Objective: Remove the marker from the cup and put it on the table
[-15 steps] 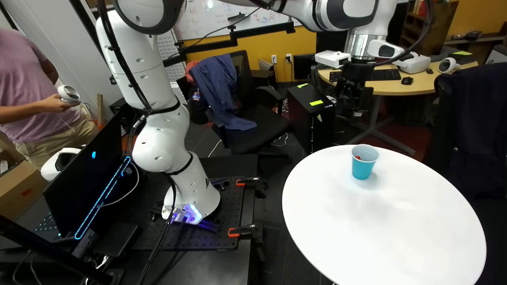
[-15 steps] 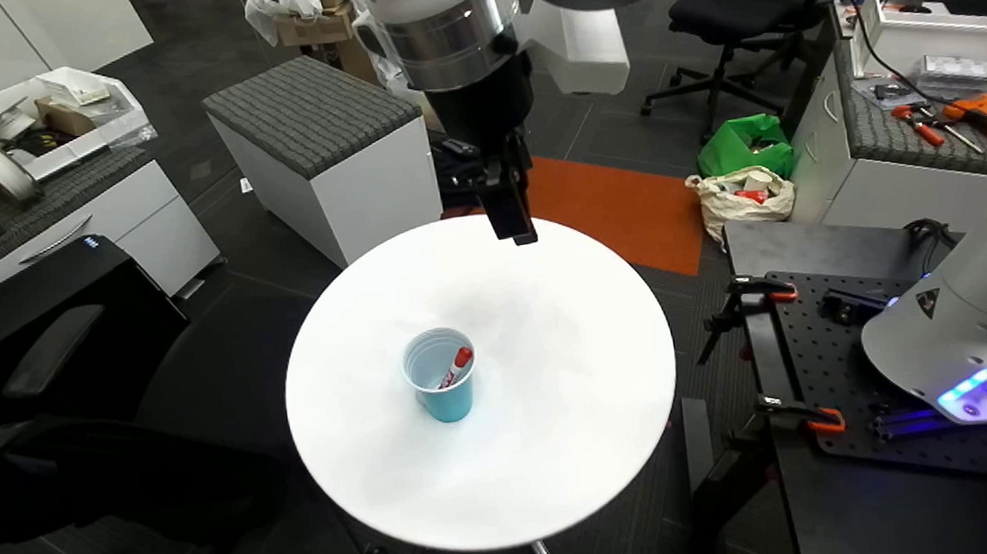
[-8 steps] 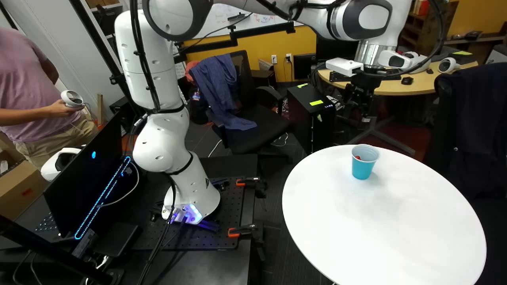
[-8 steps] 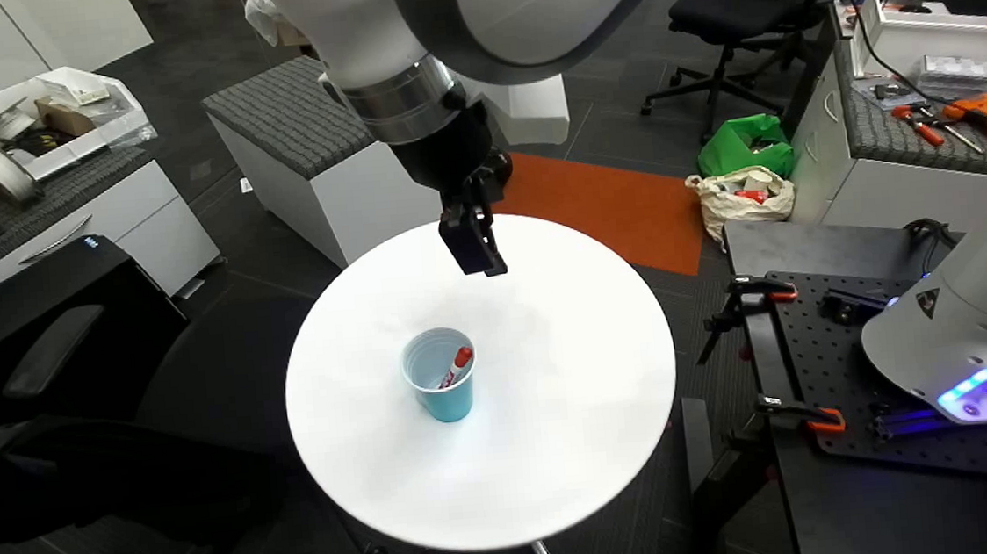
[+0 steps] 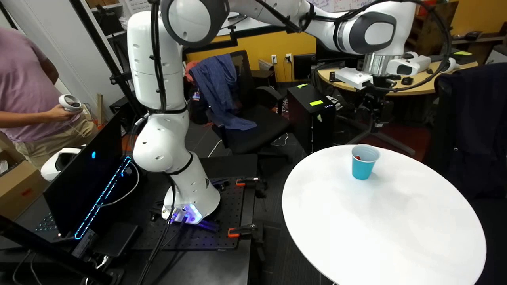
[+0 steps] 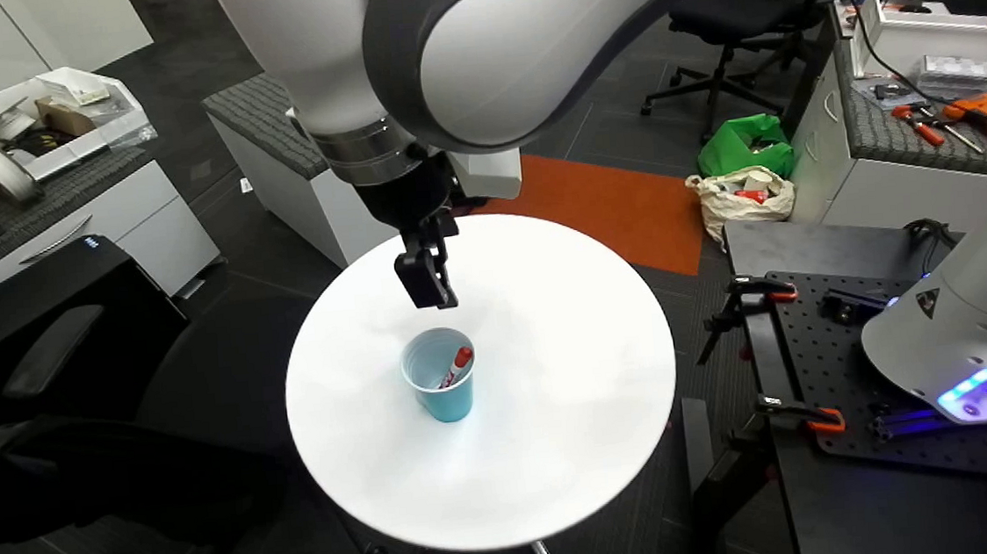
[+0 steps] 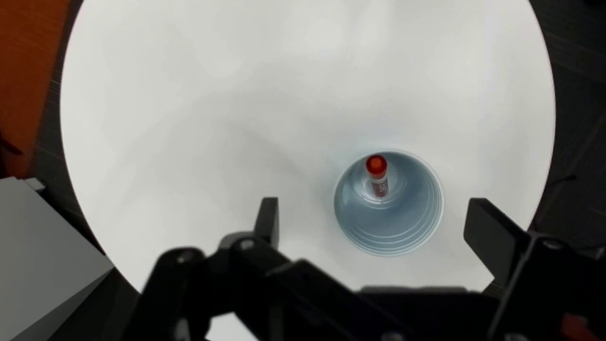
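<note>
The light-blue cup (image 5: 362, 170) stands upright on the round white table (image 5: 380, 233); it also shows in an exterior view (image 6: 448, 404) and the wrist view (image 7: 397, 227). The red and white marker (image 6: 457, 368) leans inside the cup, its red cap up near the rim. In the wrist view the marker's cap (image 7: 377, 166) is at the cup's upper side. My gripper (image 7: 374, 206) is open and empty, its fingers appearing on either side of the cup in that view. In both exterior views the gripper (image 6: 433, 292) hangs above the cup, apart from it; it also shows here (image 5: 378, 116).
A black chair (image 5: 471, 130) stands close beyond the table's edge. A tan desk (image 5: 425, 89) with a headset and mouse is behind. A grey-topped cabinet (image 6: 364, 203) stands near the table. The robot's black mount table (image 6: 837, 496) with clamps is beside it.
The arm has reached farther out and lowered. The gripper has moved down and closer to the cup, leftward in an exterior view. The cup and marker have not moved.
</note>
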Controlling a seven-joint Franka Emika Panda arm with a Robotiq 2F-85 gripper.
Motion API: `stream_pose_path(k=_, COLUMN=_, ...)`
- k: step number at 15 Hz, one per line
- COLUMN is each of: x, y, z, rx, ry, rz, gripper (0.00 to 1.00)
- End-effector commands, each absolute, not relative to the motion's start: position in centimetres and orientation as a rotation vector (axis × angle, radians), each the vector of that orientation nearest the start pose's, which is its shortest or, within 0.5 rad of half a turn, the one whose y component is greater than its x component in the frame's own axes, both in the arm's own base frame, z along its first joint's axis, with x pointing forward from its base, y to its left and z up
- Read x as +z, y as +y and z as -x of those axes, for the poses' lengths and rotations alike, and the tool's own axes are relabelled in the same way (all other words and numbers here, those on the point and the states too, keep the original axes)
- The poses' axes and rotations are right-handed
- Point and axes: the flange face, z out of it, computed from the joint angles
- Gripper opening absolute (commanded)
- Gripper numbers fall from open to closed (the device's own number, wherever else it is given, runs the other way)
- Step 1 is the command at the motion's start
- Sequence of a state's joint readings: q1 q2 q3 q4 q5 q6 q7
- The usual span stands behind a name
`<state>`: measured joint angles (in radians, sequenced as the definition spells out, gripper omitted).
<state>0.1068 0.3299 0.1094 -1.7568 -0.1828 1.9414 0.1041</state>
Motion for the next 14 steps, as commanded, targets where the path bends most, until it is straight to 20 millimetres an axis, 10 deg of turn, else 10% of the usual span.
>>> stream_pose_path(k=1, x=35.7, y=12.0, z=-62.5, rx=0.168, ry=-0.344, rz=3.257, gripper=1.00)
stream_pose_path(k=14, x=29.6, y=13.1, z=-62.6, rx=0.327, ry=-0.387, rz=3.241, gripper=0.70)
